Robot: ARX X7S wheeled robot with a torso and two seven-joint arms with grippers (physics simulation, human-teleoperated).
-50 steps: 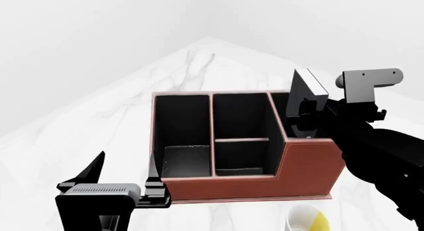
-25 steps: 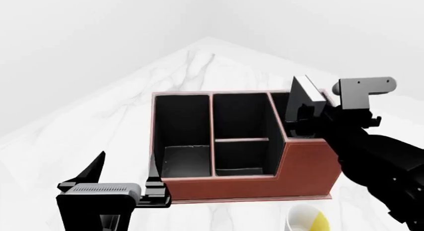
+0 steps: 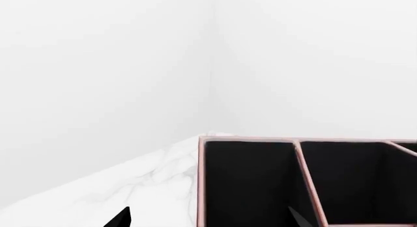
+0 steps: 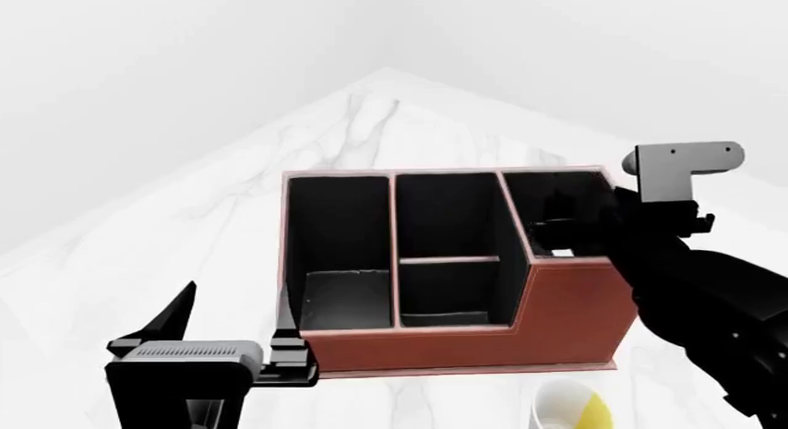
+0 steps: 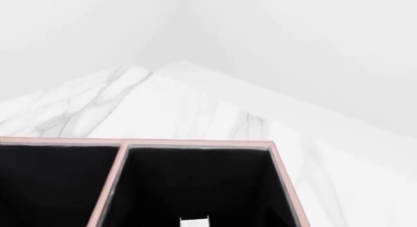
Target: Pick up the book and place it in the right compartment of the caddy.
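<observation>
The reddish-brown caddy (image 4: 573,309) stands in the middle of the marble table. My right gripper (image 4: 569,224) hangs in the mouth of the right compartment (image 4: 555,191), dark against its black lining, and looks open and empty. The book is down inside that compartment. Only a sliver of its white page edges shows in the head view (image 4: 562,253) and in the right wrist view (image 5: 194,222). My left gripper (image 4: 234,318) is open and empty, low in front of the caddy's left end. The left wrist view shows its fingertips (image 3: 120,218) apart before the caddy (image 3: 200,188).
A white-and-yellow mug (image 4: 569,406) stands on the table just in front of the caddy's right end, below my right arm. The marble table (image 4: 369,134) narrows to a far corner behind the caddy.
The book stood out above the right compartment in my right gripper. Now it has gone down inside and almost out of sight. The right arm has barely moved. The left arm has not moved.
</observation>
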